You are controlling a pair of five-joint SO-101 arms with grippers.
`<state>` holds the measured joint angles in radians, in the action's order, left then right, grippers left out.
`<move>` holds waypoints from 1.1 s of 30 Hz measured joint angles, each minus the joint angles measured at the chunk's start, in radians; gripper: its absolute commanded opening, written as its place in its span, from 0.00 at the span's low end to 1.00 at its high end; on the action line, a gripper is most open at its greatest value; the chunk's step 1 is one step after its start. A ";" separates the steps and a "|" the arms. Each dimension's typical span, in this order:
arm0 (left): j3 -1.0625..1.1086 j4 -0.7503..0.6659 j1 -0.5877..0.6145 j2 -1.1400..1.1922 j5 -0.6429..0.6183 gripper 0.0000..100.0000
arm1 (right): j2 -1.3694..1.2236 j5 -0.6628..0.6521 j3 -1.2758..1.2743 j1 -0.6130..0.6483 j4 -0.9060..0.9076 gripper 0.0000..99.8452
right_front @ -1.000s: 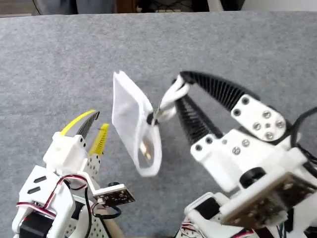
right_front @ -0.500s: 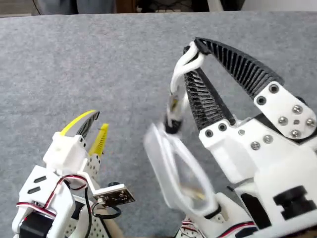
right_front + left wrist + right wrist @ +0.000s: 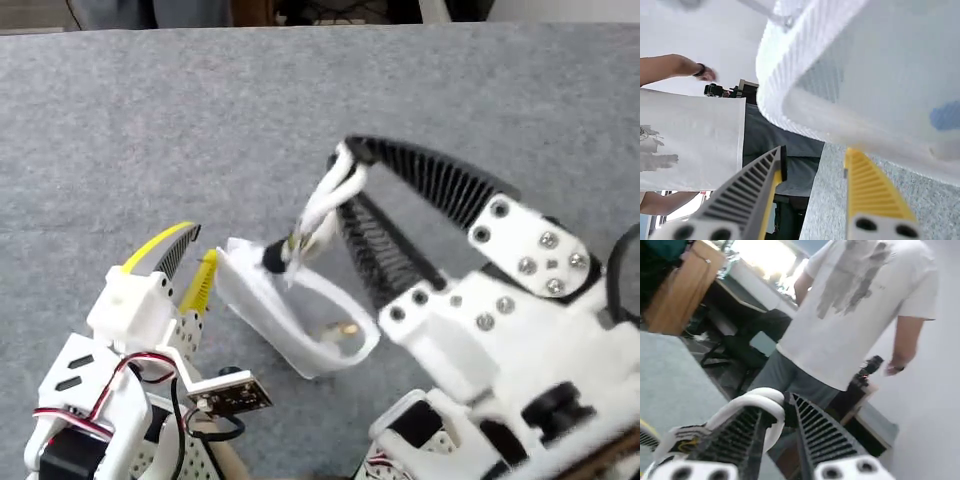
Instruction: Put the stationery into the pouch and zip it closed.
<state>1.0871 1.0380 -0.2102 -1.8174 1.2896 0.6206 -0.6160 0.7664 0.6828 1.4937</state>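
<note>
Presently, over the grey bench (image 3: pixel 120 120): one white mesh pouch (image 3: pixel 290 315), hanging tilted from its white loop (image 3: pixel 322 205), mouth open, a small gold item (image 3: pixel 345 328) inside. Whether its bottom touches the bench cannot be told. Right end effector (image 3: pixel 345 165), black-fingered, at 1 o'clock from the pouch, pinched narrow on that loop. Left end effector (image 3: pixel 200 248), yellow-fingered, at 9 o'clock of the pouch and just beside it, part open, nothing between its fingers (image 3: pixel 875 190)
</note>
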 measured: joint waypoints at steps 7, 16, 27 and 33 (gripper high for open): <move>0.000 0.000 -0.008 0.000 0.000 0.21 | -0.009 0.002 -0.078 0.061 0.051 0.01; 0.000 0.000 0.003 0.000 0.000 0.21 | -0.002 -0.020 -0.074 0.144 0.227 0.01; 0.017 -0.026 0.069 0.000 0.072 0.21 | 0.054 -0.034 -0.095 0.144 0.269 0.01; 0.017 -0.080 0.072 0.000 0.072 0.21 | 0.143 -0.104 -0.247 0.144 0.269 0.01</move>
<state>1.1040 0.9582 -0.1381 -1.8174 1.3617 0.7633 -0.7204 0.5194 0.8270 1.7622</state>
